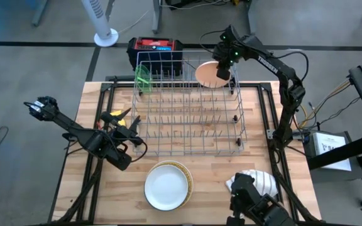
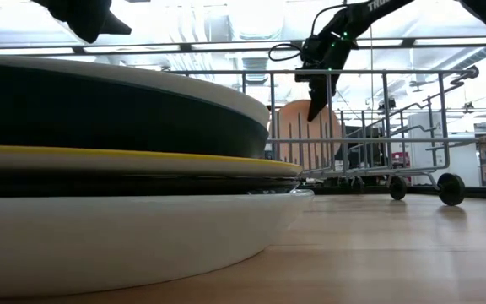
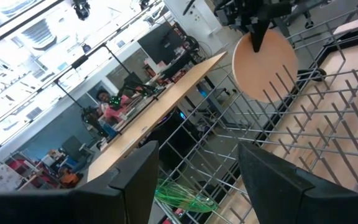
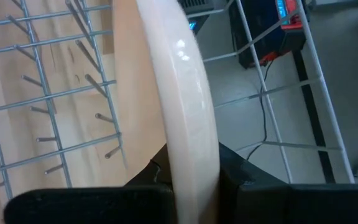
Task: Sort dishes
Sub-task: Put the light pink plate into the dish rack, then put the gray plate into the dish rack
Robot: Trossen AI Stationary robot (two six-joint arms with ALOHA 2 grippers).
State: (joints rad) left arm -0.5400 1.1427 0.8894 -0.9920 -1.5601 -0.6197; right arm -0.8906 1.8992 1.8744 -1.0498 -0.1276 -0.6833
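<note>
The peach plate (image 1: pixel 207 74) is being held upright on edge at the far right corner of the rack (image 1: pixel 187 107), among the wire tines, and it is being pinched at its rim by the right claw (image 1: pixel 224 70), whose fingers (image 4: pixel 241 180) are lying against either face of the plate. The green dish (image 1: pixel 143 79) is being kept upright at the rack's far left corner. The left claw (image 1: pixel 119 124) is being held spread and empty just beside the rack's left side, above the worktop (image 1: pixel 281 188), and is pointing across the rack. A stack of plates (image 1: pixel 167 186), with a white one on top, is being carried by the worktop in front of the rack, well apart from both claws. A white cloth (image 1: pixel 259 183) is being seen apart from the stack, at the worktop's front right.
</note>
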